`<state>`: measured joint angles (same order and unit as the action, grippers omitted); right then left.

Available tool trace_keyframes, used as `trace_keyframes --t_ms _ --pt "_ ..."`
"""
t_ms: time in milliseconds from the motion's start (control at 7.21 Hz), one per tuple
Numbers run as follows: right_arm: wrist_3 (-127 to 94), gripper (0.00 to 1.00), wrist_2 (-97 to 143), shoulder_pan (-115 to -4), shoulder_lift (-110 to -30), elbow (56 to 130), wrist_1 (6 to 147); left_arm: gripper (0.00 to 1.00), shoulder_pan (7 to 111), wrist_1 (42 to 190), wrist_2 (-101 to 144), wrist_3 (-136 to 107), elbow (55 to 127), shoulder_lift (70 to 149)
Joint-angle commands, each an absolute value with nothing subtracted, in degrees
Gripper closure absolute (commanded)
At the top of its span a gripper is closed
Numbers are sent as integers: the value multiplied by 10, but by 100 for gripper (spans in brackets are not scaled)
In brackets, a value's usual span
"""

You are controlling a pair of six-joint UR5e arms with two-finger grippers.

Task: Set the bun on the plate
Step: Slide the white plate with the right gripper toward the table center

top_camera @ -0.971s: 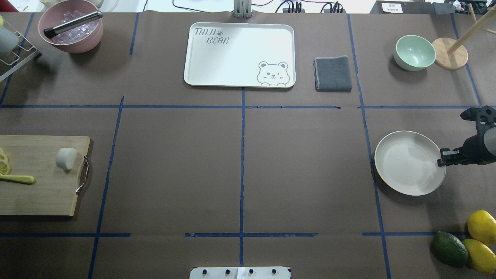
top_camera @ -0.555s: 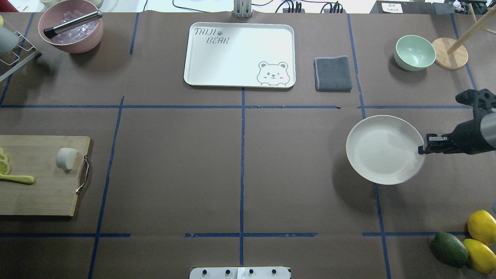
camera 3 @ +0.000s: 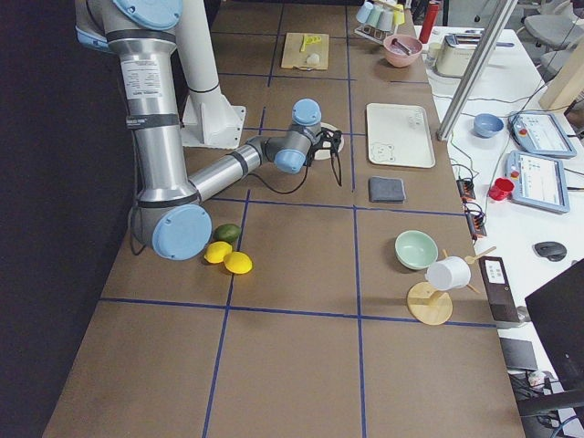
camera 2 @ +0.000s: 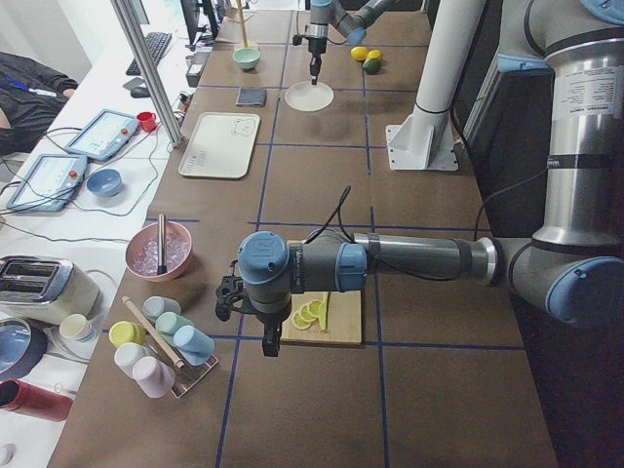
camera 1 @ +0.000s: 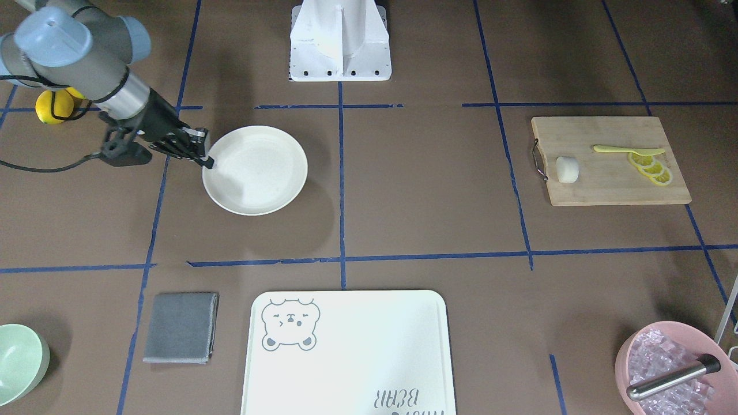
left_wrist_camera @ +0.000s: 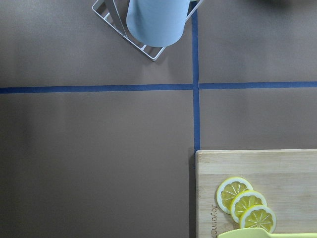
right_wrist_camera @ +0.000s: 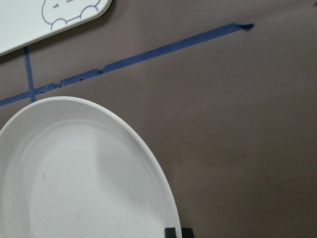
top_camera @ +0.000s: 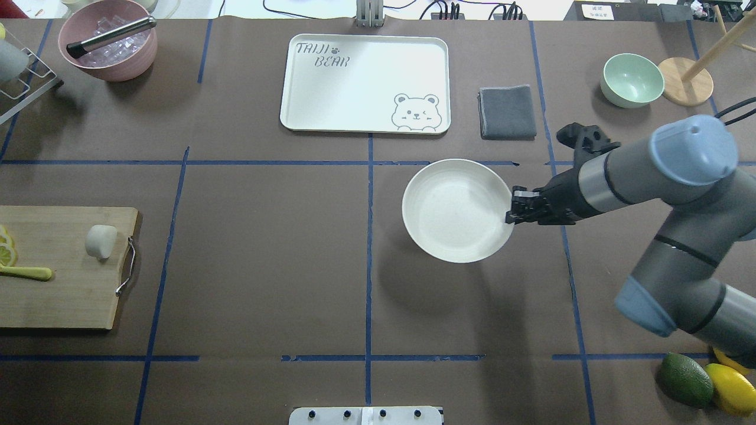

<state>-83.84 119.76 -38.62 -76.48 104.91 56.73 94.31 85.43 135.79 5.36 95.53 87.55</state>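
- The right end effector [top_camera: 511, 216] pinches the plate [top_camera: 455, 206] by its rim on the arm's side, fingers pressed together on the edge.
- The plate is empty and lies right of the worktop's [top_camera: 266, 265] centre line, near the bear-print tray [top_camera: 366, 82], its shadow offset beneath it.
- The bun [top_camera: 100, 241] lies well apart on the wooden cutting board [top_camera: 65, 295] at the worktop's left end, near the board's metal handle and apart from the lemon slices [camera 1: 651, 166].
- The left end effector [camera 2: 265, 343] points down beside that board. I cannot tell whether it is spread or pressed together.
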Motion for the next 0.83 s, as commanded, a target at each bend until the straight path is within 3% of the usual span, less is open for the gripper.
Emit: trace_keyframes --t_ms 0,693 --pt "-881 100 1136 -323 -656 1000 630 0 943 853 1358 54 955 875" --pt "-892 99 1088 -278 -634 963 633 0 943 854 1358 53 955 875"
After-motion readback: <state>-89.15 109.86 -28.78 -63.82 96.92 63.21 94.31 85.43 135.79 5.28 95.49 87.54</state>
